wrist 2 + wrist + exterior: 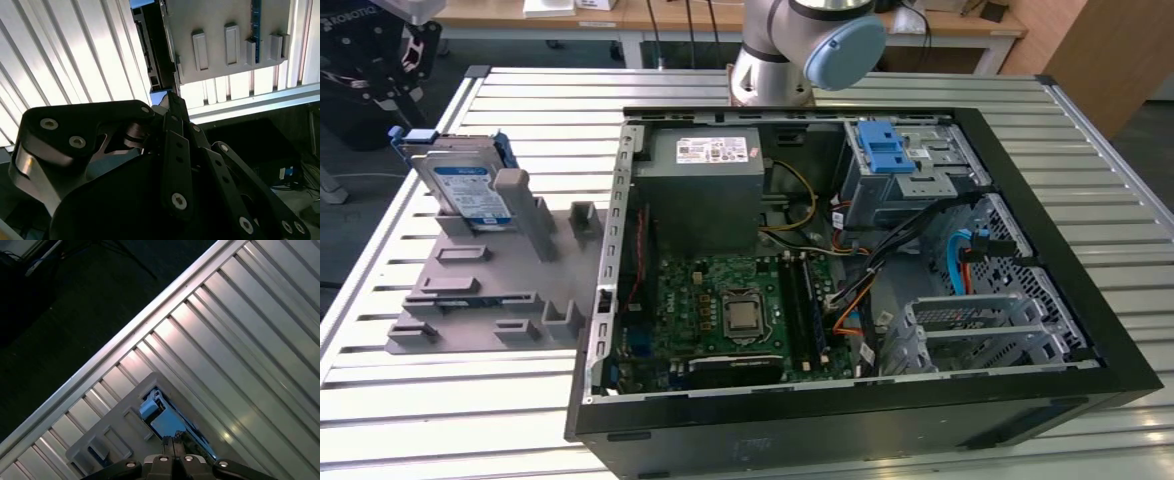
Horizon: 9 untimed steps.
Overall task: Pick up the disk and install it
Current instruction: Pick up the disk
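Observation:
The disk (464, 182) stands on edge in a grey slotted fixture (480, 290) on the table, at the exterior view's left; its blue-and-white label and blue carrier show. My gripper (384, 75) hangs beyond the table's far left corner, above and behind the disk, apart from it. In the first wrist view the disk (165, 421) lies just ahead of my gripper (173, 444), whose fingers meet with nothing between them. The second wrist view has the disk's edge (150, 52) beside the fixture (225, 30), past my gripper (170, 102).
An open black computer case (854, 400) lies on the slatted metal table (454, 400). Inside are a grey metal box (707, 180), a green mainboard (734, 300) and a grey cage with a blue latch (897, 150). The arm's base (787, 50) stands behind it.

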Available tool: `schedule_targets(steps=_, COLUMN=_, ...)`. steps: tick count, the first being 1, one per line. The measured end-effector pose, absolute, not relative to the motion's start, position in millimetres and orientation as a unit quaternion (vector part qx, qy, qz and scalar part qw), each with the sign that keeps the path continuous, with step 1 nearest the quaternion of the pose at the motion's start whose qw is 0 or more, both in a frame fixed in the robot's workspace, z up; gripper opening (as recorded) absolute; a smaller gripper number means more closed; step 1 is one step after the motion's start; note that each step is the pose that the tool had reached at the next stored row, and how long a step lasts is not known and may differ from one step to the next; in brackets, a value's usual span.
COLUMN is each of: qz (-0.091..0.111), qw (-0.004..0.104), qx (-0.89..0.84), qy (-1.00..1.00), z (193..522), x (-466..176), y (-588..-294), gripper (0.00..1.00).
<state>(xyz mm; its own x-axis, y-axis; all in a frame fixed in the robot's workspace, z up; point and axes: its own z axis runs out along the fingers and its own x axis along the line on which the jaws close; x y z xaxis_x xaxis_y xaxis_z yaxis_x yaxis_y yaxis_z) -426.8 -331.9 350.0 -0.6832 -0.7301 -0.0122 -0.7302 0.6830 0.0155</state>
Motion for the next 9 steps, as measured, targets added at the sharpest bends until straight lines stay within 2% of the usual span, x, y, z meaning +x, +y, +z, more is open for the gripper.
schedule_targets(steps=9, qz=0.010, qw=0.002, qx=-0.471, qy=0.882, z=348.3, x=-426.8, y=-331.9, gripper=0.11)
